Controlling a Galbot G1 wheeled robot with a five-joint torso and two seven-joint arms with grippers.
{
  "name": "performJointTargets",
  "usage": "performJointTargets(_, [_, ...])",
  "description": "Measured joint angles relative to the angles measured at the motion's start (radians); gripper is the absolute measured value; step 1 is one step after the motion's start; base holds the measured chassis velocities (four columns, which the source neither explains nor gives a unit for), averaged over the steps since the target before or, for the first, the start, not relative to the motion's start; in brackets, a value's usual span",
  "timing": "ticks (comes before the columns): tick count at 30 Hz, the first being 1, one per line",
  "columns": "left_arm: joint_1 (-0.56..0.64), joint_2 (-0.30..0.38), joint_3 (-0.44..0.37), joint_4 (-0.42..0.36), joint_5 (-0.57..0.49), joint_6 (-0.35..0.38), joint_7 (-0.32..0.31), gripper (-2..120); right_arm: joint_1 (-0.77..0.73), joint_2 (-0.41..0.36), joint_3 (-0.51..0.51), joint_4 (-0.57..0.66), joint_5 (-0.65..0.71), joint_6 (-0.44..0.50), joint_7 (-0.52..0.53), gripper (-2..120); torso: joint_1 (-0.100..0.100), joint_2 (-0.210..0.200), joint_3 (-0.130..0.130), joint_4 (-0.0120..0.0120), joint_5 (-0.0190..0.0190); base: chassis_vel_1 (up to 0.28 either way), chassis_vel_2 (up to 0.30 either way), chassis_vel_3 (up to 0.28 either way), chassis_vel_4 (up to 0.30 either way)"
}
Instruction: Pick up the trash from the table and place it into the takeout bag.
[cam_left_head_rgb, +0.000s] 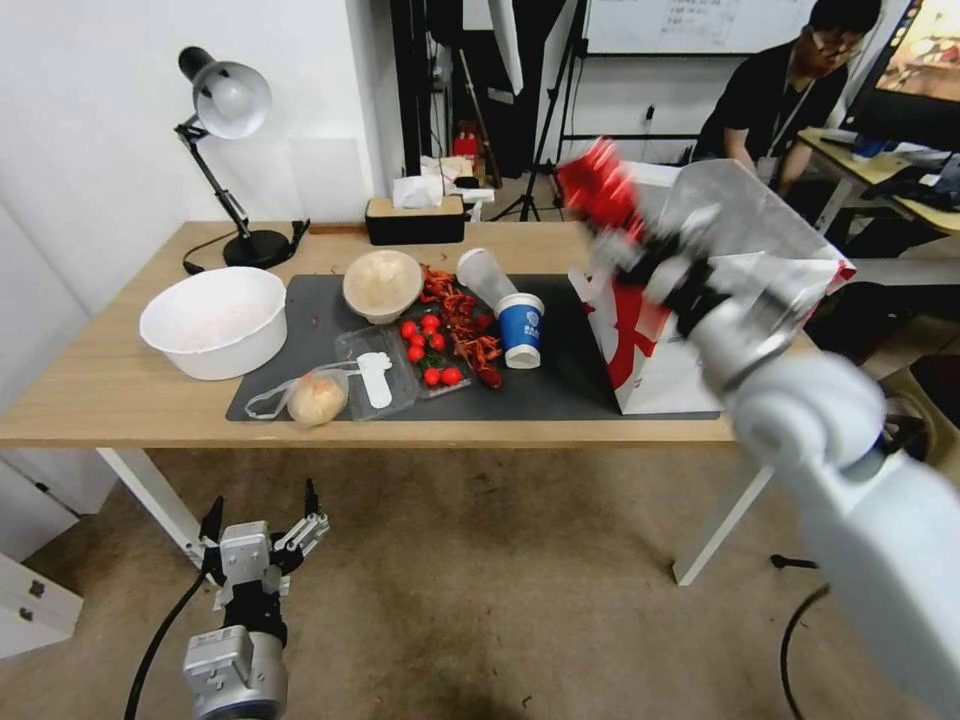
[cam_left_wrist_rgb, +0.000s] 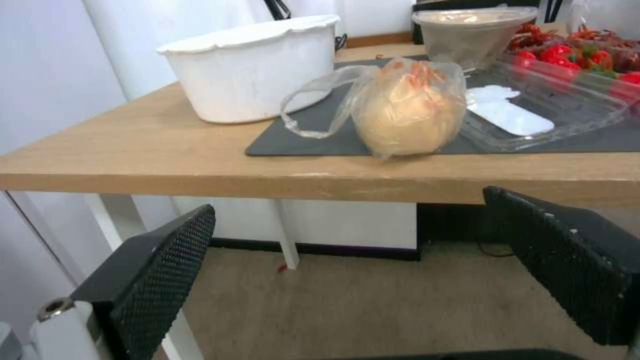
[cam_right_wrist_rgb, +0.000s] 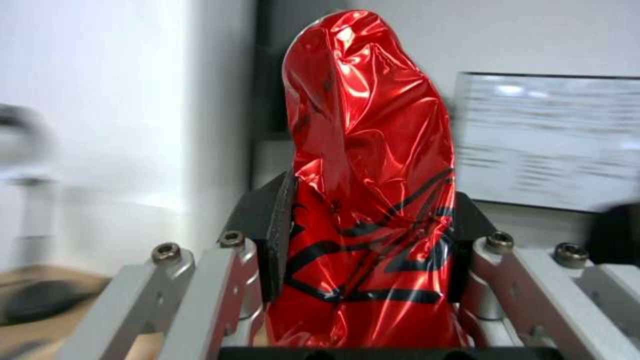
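A: What sits nearest on the long light-wood tabletop (cam_left_head_rgb: 120, 385)?

B: At the front edge of the dark grey mat (cam_left_head_rgb: 560, 395) lies a beige bun in a clear plastic bag (cam_left_head_rgb: 315, 397), with a clear plastic tray (cam_left_head_rgb: 385, 375) holding a small white utensil just beside it. A large white bowl (cam_left_head_rgb: 214, 322) stands to the left, partly on the mat. Below that edge, over the floor, the left hand (cam_left_head_rgb: 260, 520) hangs with its black fingers (cam_left_wrist_rgb: 157, 270) spread and nothing between them.

A: And farther in?

B: Red cherry tomatoes (cam_left_head_rgb: 428, 350) and reddish crayfish shells (cam_left_head_rgb: 470, 335) lie mid-mat. A blue-and-white paper cup (cam_left_head_rgb: 520, 328) stands upright beside them, a clear plastic cup (cam_left_head_rgb: 485, 275) lies tipped just behind it, and a round tan bowl (cam_left_head_rgb: 382, 284) rests to the left. At the back stand a black desk lamp (cam_left_head_rgb: 228, 150) and a dark tissue box (cam_left_head_rgb: 414, 220).

A: Where is the wrapper?

B: The right hand (cam_left_head_rgb: 640, 245) is clenched on a crumpled shiny red wrapper (cam_right_wrist_rgb: 370, 200), raised in the air beside the open top of the large white paper takeout bag with a red panel (cam_left_head_rgb: 660, 350), which stands on the mat's right end. The wrapper sticks out well past the fingertips.
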Motion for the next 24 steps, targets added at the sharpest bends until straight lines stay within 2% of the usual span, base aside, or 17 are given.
performJointTargets(5, [0.001, -0.002, 0.000, 0.000, 0.001, -0.001, 0.001, 100, 0.025, -0.021, 0.013, -0.055, -0.022, -0.053, 0.112, 39, 0.000, 0.000, 0.000, -0.0003, 0.0001, 0.000, 0.000, 0.000, 0.000])
performJointTargets(7, [0.002, 0.002, -0.004, 0.001, -0.001, -0.002, 0.001, 100, 0.022, -0.027, 0.019, -0.084, -0.056, -0.065, 0.124, 47, 0.000, 0.000, 0.000, -0.0003, 0.0003, 0.000, 0.000, 0.000, 0.000])
performJointTargets(9, [0.002, 0.003, -0.005, 0.001, -0.002, -0.003, 0.001, 100, 0.022, -0.027, 0.019, -0.089, -0.062, -0.069, 0.121, 51, 0.000, 0.000, 0.000, -0.0003, 0.0003, 0.000, 0.000, 0.000, 0.000])
performJointTargets(11, [0.002, 0.003, -0.006, 0.001, -0.003, -0.003, 0.001, 100, 0.023, -0.023, 0.018, -0.099, -0.069, -0.079, 0.118, 61, 0.000, 0.000, 0.000, -0.0001, -0.0001, 0.000, 0.000, 0.000, 0.000])
performJointTargets(13, [0.002, 0.003, -0.006, 0.001, -0.003, -0.003, 0.001, 100, 0.024, -0.020, 0.016, -0.101, -0.071, -0.082, 0.116, 64, 0.000, 0.000, 0.000, 0.0000, 0.0000, 0.000, 0.000, 0.000, 0.000])
performJointTargets(14, [0.002, 0.002, -0.004, 0.001, -0.005, -0.003, 0.001, 100, 0.025, -0.017, 0.013, -0.104, -0.072, -0.087, 0.114, 72, 0.000, 0.000, 0.000, 0.0001, -0.0001, 0.000, 0.000, 0.000, 0.000])
performJointTargets(15, [0.003, 0.002, -0.003, 0.000, -0.006, -0.003, 0.000, 100, 0.025, -0.015, 0.011, -0.105, -0.072, -0.090, 0.112, 76, 0.000, 0.000, 0.000, 0.0000, 0.0000, 0.000, 0.000, 0.000, 0.000])
performJointTargets(17, [0.003, 0.002, -0.003, 0.000, -0.007, -0.003, 0.000, 100, 0.024, -0.015, 0.010, -0.106, -0.073, -0.091, 0.111, 78, 0.000, 0.000, 0.000, 0.0000, 0.0000, 0.000, 0.000, 0.000, 0.000])
performJointTargets(19, [0.003, 0.005, -0.006, -0.001, -0.009, -0.003, 0.000, 100, 0.016, -0.014, 0.009, -0.101, -0.071, -0.091, 0.098, 91, 0.000, 0.000, 0.000, 0.0000, 0.0000, 0.000, 0.000, 0.000, 0.000])
performJointTargets(24, [0.001, 0.007, -0.010, -0.005, -0.012, -0.003, 0.000, 100, -0.003, -0.016, 0.010, -0.079, -0.054, -0.081, 0.076, 99, 0.000, 0.000, 0.000, -0.0001, 0.0000, 0.000, 0.000, 0.000, 0.000])
